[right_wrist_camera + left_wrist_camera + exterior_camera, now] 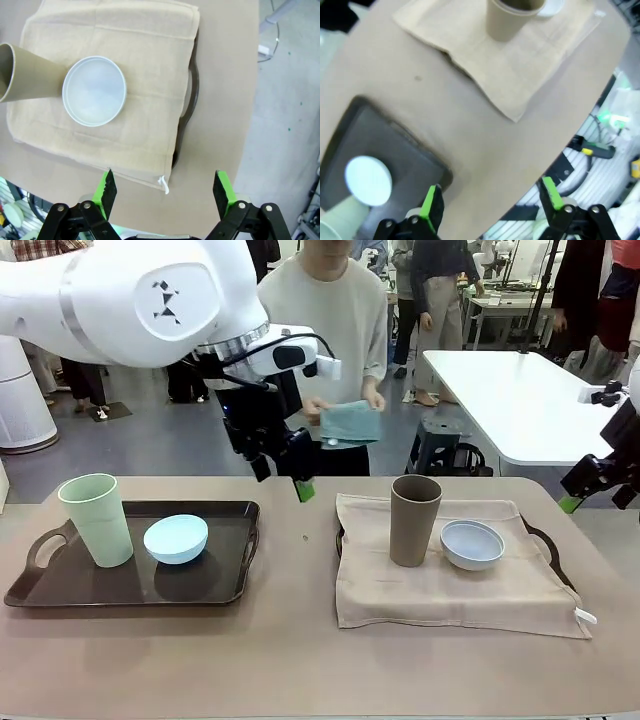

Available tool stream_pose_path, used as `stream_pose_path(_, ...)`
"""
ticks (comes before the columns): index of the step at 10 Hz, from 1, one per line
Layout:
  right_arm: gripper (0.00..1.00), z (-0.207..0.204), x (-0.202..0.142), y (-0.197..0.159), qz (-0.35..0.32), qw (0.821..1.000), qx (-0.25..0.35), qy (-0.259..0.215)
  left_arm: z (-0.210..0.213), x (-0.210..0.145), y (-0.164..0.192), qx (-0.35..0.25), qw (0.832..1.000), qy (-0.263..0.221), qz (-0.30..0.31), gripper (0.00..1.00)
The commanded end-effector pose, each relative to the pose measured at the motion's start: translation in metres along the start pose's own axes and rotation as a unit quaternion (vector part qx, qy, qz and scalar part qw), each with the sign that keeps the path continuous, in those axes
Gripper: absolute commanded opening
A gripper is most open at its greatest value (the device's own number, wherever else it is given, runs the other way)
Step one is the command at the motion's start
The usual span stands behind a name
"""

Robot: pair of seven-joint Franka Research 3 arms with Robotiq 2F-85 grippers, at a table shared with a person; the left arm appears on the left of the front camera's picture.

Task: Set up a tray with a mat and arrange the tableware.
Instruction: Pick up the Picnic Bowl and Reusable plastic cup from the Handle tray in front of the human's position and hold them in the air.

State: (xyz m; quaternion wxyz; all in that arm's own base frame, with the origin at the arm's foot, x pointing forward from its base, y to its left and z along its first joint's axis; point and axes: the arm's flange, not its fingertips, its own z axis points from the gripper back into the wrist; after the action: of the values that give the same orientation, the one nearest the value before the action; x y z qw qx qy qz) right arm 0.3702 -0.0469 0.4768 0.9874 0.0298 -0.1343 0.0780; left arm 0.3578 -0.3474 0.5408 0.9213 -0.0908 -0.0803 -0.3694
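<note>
Front camera faces across; both wrist cameras overlook the mat [145, 55].

You've got the pale green plastic tumbler [96, 519] left of the light blue round bowl [176, 538] in the dark tray [130, 587]. To the right, the taupe plastic tumbler [415, 520] and bluish-white bowl [472, 544] sit on the beige cloth mat [450, 597].

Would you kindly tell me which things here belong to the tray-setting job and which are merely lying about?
Job: left tray, right tray, beige mat, green tumbler, brown tumbler, light blue bowl, pale bowl; probably the teal cloth.
Lying about: white table, stool, speck on the tabletop.
</note>
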Motion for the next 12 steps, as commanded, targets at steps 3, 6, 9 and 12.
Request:
stream_pose_path(3, 1.0, 0.011, -0.045, -0.076, -0.104, 0.994, 0.039, 0.008, 0.039, -0.106, 0.105, -0.028, 0.983, 0.047, 0.178, 1.0)
stream_pose_path(6, 1.0, 0.03, -0.084, -0.13, -0.158, 0.985, 0.073, -0.006, 0.085, -0.199, 0.17, -0.003, 0.966, -0.007, 0.258, 1.0)
stream_pose_path(9, 1.0, 0.037, -0.1, -0.153, -0.188, 0.978, 0.087, -0.015, 0.121, -0.281, 0.215, 0.011, 0.95, -0.072, 0.302, 1.0)
stream_pose_path(12, 1.0, 0.034, -0.1, -0.149, -0.184, 0.981, 0.066, -0.007, 0.114, -0.241, 0.2, -0.004, 0.953, -0.035, 0.301, 1.0)
